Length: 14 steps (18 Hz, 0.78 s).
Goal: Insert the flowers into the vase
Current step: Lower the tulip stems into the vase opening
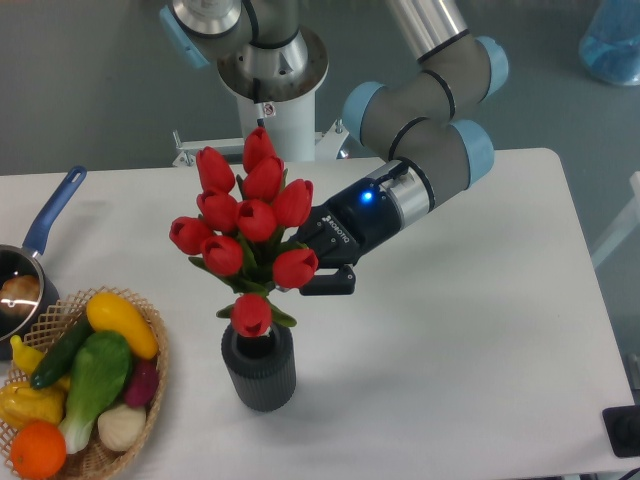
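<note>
- Camera view, fixed: the tulip bunch (250, 225) hangs directly over the dark grey ribbed vase (259, 368) at near centre of the white table (470, 350); the lowest bud sits right at the vase mouth, stems hidden behind it.
- Risk: the bunch is wider than the vase mouth, so leaves or the low bud may catch on the rim and stop the stems going in, or bend them.
- Risk: the vase is small and the bunch top-heavy; a sideways push, or a release while tilted, could tip it over.
- Risk: can't tell if the stems are actually inside the mouth; letting go now might drop the bunch on the table.
- The gripper (322, 268) is just right of the bunch, fingers pinched in on the stem/leaf area behind the buds; one dark finger shows at the lower right, the contact point is hidden.
- Wicker vegetable basket (150, 400) and blue-handled saucepan (45, 225) sit at left, apart from the vase.
</note>
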{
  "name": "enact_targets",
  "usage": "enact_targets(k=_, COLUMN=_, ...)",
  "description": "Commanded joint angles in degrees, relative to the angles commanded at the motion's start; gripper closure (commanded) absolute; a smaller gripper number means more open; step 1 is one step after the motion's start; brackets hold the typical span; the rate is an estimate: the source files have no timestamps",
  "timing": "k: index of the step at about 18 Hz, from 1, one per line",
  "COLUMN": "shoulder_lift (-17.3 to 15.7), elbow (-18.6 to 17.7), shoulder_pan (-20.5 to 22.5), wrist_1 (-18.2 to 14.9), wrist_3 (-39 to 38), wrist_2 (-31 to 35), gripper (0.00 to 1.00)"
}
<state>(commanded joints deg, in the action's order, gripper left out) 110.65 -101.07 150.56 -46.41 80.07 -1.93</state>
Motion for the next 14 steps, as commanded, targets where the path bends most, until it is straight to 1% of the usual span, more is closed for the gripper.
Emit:
enact_targets(k=5, shoulder_lift=0.35, elbow=0.09, shoulder_pan=-0.53, wrist_1=0.00, wrist_3=0.00, wrist_2=0.09, gripper=0.87)
enact_targets(k=9, shoulder_lift=1.84, elbow=0.44, shoulder_pan=-0.62, wrist_1=0.09, wrist_3=0.96, wrist_2=0.26, gripper=0.87)
enact_targets(k=14, shoulder_lift=2.64, elbow=0.53, shoulder_pan=-1.23, wrist_1=0.09, wrist_3=1.14, wrist_2=0.53, gripper=0.87)
